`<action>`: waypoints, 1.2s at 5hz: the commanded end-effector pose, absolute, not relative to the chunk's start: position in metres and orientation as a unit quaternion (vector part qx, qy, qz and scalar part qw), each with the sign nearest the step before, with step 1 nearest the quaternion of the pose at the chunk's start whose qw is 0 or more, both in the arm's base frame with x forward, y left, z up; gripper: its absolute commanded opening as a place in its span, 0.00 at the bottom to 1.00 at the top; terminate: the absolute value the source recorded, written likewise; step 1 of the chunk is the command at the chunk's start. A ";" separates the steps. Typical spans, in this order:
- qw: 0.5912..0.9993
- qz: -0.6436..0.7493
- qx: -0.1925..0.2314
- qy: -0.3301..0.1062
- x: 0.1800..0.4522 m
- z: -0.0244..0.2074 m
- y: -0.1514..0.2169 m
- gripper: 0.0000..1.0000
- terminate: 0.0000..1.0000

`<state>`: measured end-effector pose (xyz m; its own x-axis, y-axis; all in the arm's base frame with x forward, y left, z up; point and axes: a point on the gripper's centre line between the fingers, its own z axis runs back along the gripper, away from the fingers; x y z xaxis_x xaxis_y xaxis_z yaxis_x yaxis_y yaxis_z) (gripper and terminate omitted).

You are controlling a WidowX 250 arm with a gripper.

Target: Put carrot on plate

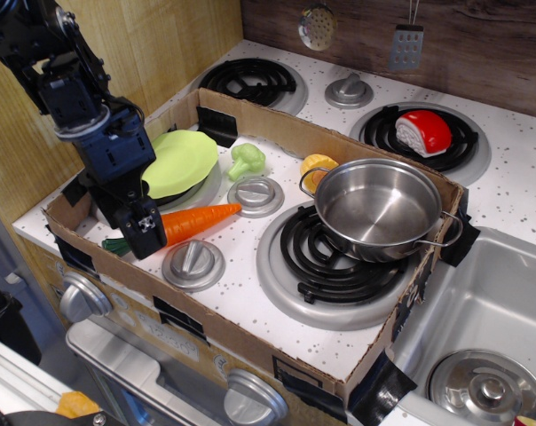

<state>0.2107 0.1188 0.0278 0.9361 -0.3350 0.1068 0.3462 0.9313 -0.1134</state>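
The black gripper (142, 232) is down over the thick end of the orange carrot (195, 221), which lies flat on the stove top just beside the green plate (181, 161). I cannot tell how wide its jaws are.

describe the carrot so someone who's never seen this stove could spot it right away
Look inside the cardboard frame laid over the toy stove, at its front left corner where the black gripper hangs. The carrot lies flat on the white top, just in front of the lime-green plate. It is long, tapered and bright orange with a dark green stub, unlike the small round orange toy behind the steel pot.
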 end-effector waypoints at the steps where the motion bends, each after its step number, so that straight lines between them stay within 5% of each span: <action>1: 0.982 -0.175 -0.031 -0.060 0.213 0.018 0.131 1.00 0.00; 2: 0.984 -0.168 -0.007 -0.067 0.212 0.008 0.135 1.00 0.00; 3: 0.983 -0.162 0.014 -0.082 0.211 0.006 0.137 0.00 0.00; 4: 0.985 -0.160 0.024 -0.065 0.209 0.011 0.136 0.00 0.00; 6: 0.987 -0.159 -0.009 -0.024 0.216 0.073 0.138 0.00 0.00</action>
